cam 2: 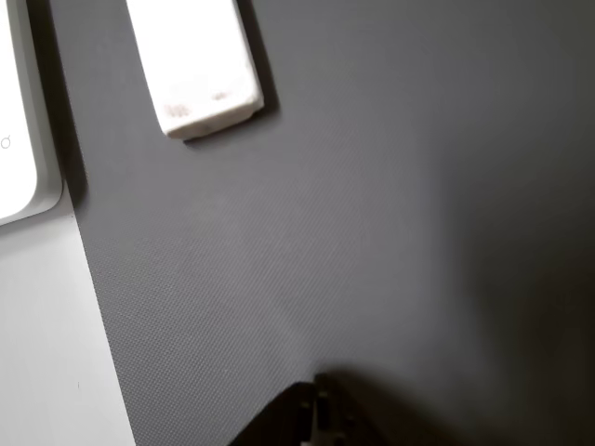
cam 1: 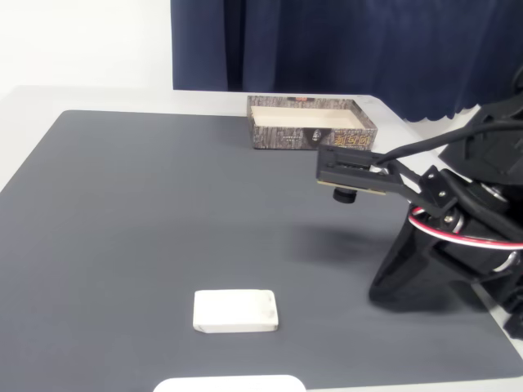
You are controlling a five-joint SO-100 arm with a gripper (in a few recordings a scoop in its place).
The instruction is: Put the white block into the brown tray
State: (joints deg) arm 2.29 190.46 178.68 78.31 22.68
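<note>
Lying flat on the dark grey mat (cam 1: 163, 212), the white block (cam 1: 235, 311) sits toward the near edge in the fixed view, a little left of centre, with nothing touching it. The brown tray (cam 1: 312, 137) stands at the far edge of the mat, well apart from the block, its pale inside showing and a dark emblem on its front wall. The black arm (cam 1: 458, 237) reaches in from the right, and its gripper (cam 1: 350, 170) hangs low over the near right part of the mat, to the right of the block. Whether the claw is spread or pressed together I cannot tell. In the wrist view the block (cam 2: 193, 63) lies at the top left, beside a wider white rounded object (cam 2: 23, 121) at the left edge.
</note>
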